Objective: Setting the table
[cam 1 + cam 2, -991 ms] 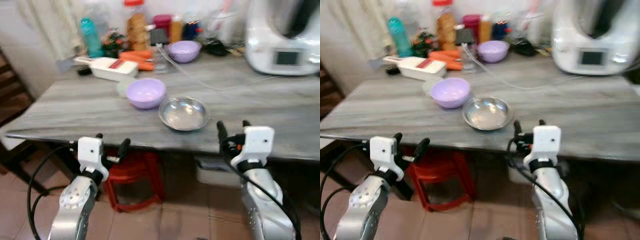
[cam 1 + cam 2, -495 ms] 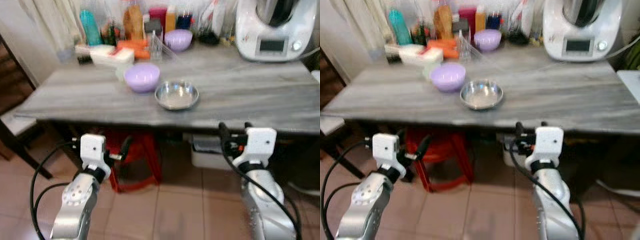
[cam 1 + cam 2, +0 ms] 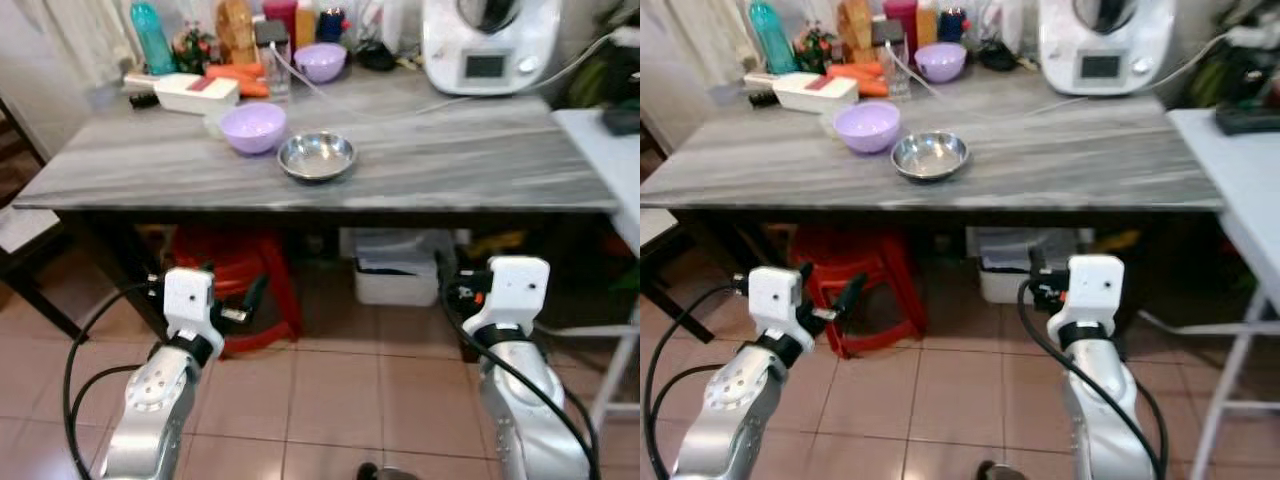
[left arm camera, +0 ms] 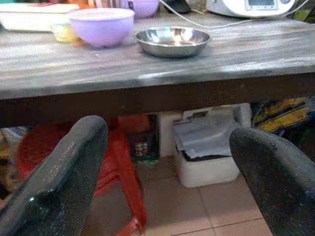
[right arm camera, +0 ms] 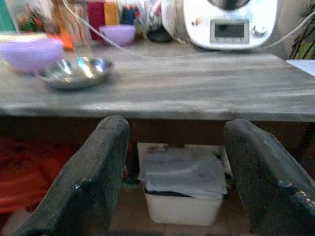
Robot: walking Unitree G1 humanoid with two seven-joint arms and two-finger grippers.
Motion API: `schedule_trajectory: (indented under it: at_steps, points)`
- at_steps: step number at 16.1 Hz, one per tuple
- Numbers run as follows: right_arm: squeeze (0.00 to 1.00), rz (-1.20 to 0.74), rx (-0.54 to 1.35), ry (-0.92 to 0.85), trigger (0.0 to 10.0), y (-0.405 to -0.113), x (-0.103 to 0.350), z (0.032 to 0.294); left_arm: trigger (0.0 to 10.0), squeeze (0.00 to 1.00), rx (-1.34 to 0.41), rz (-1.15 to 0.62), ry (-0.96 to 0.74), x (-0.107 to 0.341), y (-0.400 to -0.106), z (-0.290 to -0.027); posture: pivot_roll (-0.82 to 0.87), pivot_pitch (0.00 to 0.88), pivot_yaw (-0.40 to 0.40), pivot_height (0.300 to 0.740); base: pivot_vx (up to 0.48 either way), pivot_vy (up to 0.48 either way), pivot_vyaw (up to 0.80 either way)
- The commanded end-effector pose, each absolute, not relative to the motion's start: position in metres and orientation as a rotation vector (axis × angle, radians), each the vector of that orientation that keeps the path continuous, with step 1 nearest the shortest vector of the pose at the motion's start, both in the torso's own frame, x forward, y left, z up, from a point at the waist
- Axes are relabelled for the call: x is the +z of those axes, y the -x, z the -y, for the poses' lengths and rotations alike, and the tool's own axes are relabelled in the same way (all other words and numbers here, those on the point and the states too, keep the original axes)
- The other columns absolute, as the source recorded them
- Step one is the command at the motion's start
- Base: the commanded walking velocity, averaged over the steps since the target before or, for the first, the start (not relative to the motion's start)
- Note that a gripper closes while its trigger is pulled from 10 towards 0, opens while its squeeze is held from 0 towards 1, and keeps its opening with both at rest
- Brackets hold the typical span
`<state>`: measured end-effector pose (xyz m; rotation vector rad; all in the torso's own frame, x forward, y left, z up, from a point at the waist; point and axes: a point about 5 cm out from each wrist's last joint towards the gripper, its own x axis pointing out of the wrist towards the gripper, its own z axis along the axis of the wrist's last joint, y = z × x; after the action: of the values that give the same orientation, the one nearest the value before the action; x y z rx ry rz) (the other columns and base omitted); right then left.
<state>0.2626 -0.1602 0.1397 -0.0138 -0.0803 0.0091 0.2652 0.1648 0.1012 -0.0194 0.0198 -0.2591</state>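
Observation:
A grey wooden table (image 3: pixel 450 165) stands ahead of me. On it sit a light purple bowl (image 3: pixel 252 128) and, beside it, an empty steel bowl (image 3: pixel 316 156). A second purple bowl (image 3: pixel 321 62) is at the back among bottles. Both grippers hang in front of the table, slightly higher than its top and well short of the bowls. My left gripper (image 3: pixel 230 290) is open with nothing between its fingers (image 4: pixel 64 187). My right gripper (image 3: pixel 465 272) is also open and empty, its fingers (image 5: pixel 93 182) wide apart. Both wrist views look at the table's edge and the steel bowl (image 4: pixel 172 41).
A white kitchen machine (image 3: pixel 490 40) with a cable stands at the back right. A white box (image 3: pixel 195 92), carrots and bottles crowd the back left. Under the table are a red stool (image 3: pixel 225 272) and a white bin (image 3: pixel 400 275). A white side table (image 3: pixel 600 150) stands to the right.
The whole view has pulled back from the table, so it now looks smaller and farther away. The floor and side table have come into view. Both grippers keep the same open pose.

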Motion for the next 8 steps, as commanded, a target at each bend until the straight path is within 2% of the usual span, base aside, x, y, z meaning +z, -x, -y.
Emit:
schedule_trajectory:
  at_steps: [1, 6, 8]
  points:
    - [0.00, 0.093, 0.015, 0.012, 10.0, -0.2629, 0.1433, 0.1580, 10.0, 0.00, -0.245, -0.027, 0.013, 0.0999, -0.2641, -0.1681, -0.11, 0.061, 0.076, 0.740, -0.281, 0.000, 0.00]
    - [0.00, 0.089, 0.016, 0.007, 10.0, -0.2631, 0.1431, 0.1576, 10.0, 0.00, -0.252, -0.022, 0.009, 0.1001, -0.2653, -0.1660, -0.11, 0.061, 0.076, 0.740, -0.376, 0.000, 0.00]
    - [0.00, 0.088, 0.016, 0.005, 10.0, -0.2631, 0.1430, 0.1574, 10.0, 0.00, -0.258, -0.012, 0.005, 0.1008, -0.2665, -0.1657, -0.11, 0.061, 0.076, 0.740, 0.000, 0.000, 0.00]
